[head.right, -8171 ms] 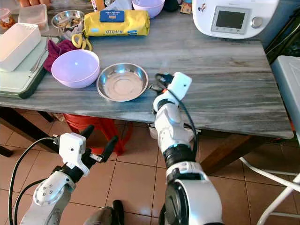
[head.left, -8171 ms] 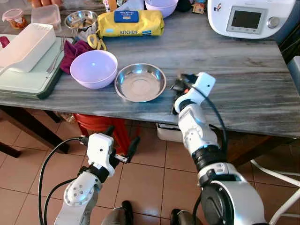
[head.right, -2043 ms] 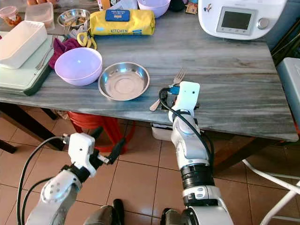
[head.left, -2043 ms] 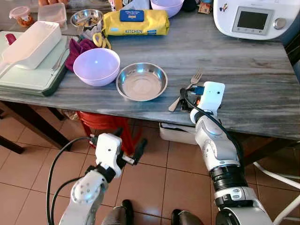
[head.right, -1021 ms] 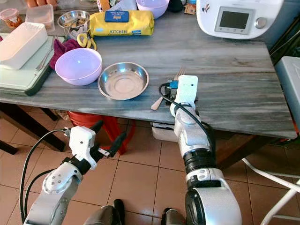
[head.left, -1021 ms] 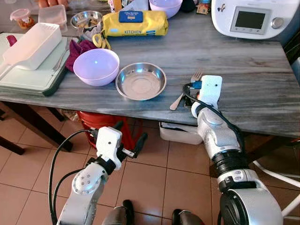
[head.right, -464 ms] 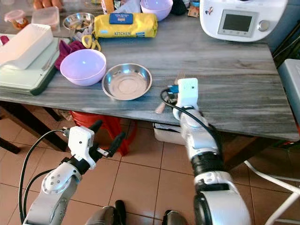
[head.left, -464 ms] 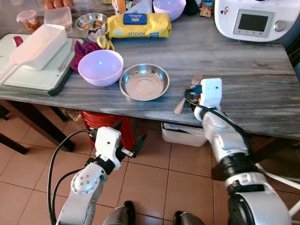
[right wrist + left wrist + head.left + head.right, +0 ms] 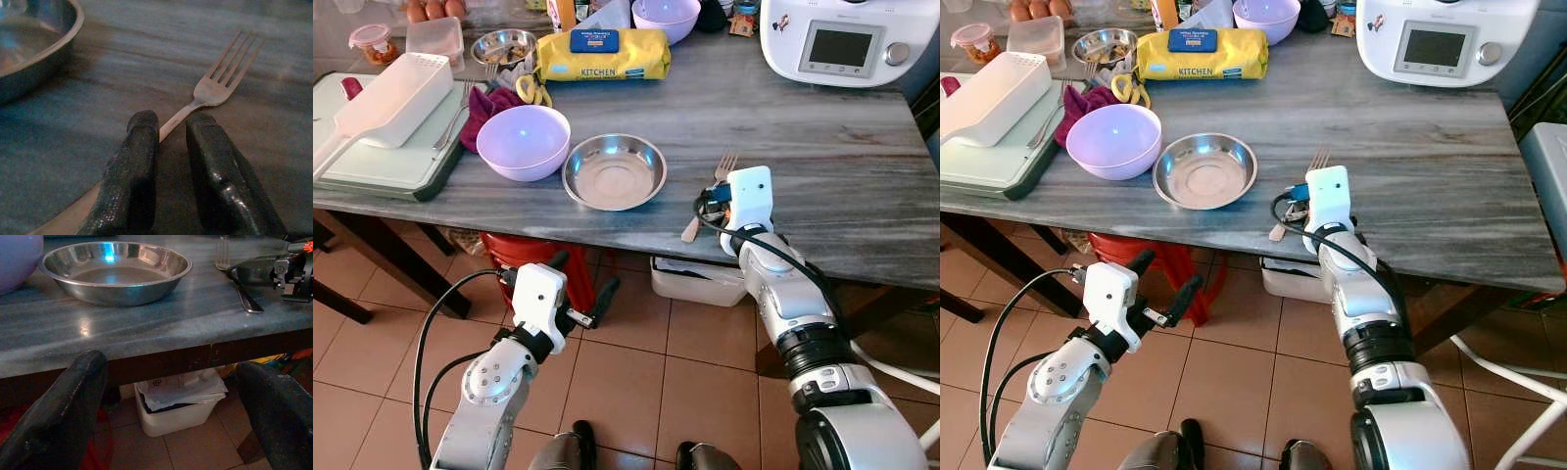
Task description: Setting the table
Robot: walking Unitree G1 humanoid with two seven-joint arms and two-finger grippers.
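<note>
Between the right fingers [image 9: 166, 161], fork [image 9: 222, 78] handle, tines beyond

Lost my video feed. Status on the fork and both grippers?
Right gripper at the table's front edge, jaws narrow around the fork handle. Fork flat on the table, right of the steel bowl. Left gripper open at table level, idle.

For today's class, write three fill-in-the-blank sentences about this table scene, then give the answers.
1. The right gripper has its fingers either side of the handle of a ____.
2. The steel dish lies between the fork and the ____ bowl.
3. The left gripper hangs ____ the table edge.

Answers: fork; purple; in front of
</note>
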